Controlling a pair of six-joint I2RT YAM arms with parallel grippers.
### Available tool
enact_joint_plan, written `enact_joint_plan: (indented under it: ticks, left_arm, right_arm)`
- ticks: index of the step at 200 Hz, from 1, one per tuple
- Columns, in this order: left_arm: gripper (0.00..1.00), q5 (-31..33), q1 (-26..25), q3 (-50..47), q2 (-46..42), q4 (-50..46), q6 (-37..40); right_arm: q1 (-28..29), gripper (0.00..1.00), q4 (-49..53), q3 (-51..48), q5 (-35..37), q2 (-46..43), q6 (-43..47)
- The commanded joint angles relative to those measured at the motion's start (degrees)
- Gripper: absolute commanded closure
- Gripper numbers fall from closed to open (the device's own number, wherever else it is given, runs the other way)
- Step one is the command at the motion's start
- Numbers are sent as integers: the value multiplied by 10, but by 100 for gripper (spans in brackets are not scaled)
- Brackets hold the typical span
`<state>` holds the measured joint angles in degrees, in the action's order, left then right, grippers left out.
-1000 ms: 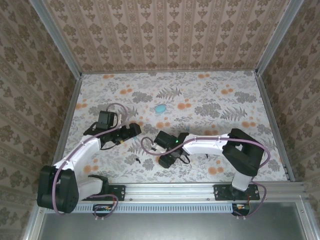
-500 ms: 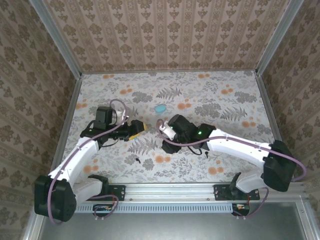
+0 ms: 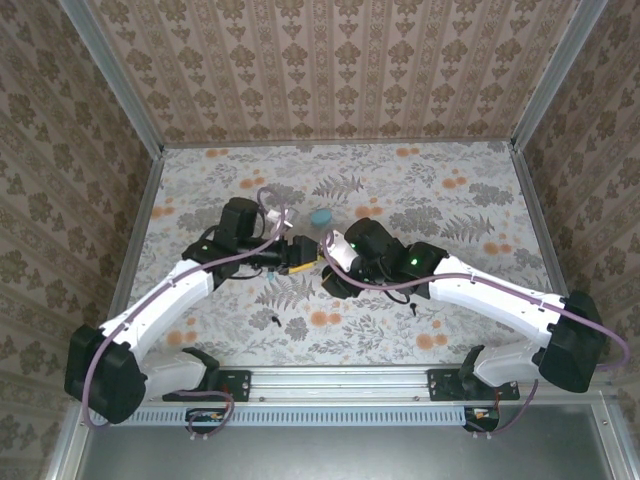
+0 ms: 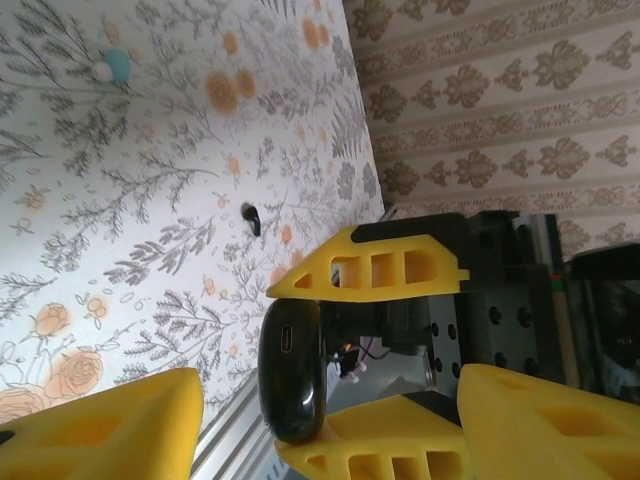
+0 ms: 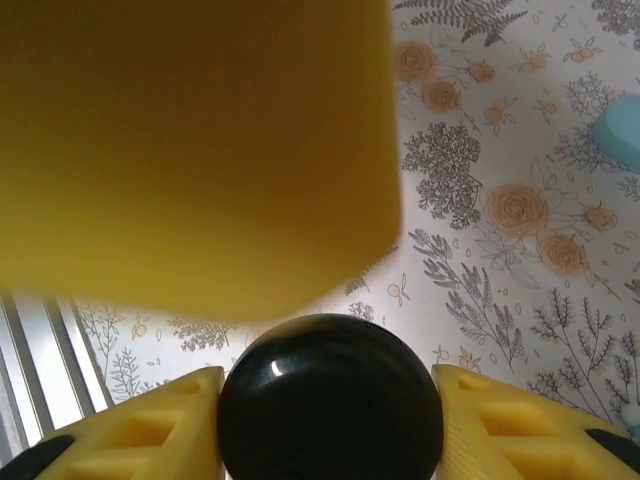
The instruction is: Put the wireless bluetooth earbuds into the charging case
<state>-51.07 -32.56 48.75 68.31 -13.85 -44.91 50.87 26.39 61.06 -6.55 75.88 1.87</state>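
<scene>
Both right gripper (image 5: 330,395) fingers clamp the charging case (image 4: 290,370) across its long axis, port edge facing the wide-open left gripper (image 3: 298,255).

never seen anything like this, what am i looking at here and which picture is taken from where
These are two robot arms bolted at the near edge of a floral table. The wide picture looks down from above and behind them, so the left arm is on the left and the right arm is on the right. The other two pictures come from a small camera on each wrist. The yellow shapes in their bottom corners are that arm's own jaws. The right arm's jaws are shut on a rounded black charging case. The left arm's jaws are open and close to the case. On the table lie a tiny black earbud and a turquoise piece.
</scene>
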Motion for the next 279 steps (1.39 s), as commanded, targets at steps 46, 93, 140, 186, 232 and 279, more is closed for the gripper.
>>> enact_joint_plan:
  ticks: [46,93,140,186,232,279]
  left_arm:
    - [38,-29,-44,28,55,12,-13]
    - [68,-39,-45,29,62,30,-30]
    - [93,-9,-38,32,54,30,-35]
    - [100,53,23,-42,-5,174,-100]
    - [100,111,62,-97,-61,337,-147]
    - [100,122,61,-83,-80,422,-159]
  right_arm:
    - [-12,60,-28,6,-13,-34,-3]
    - [-35,60,-50,-14,-31,-50,-21]
    - [-44,48,-55,-12,-40,-58,-42]
    - [-87,32,-85,-18,-66,-102,-166]
    - [-136,33,-134,-23,-93,-123,-357]
    - [-146,36,-263,-26,-153,-95,-502]
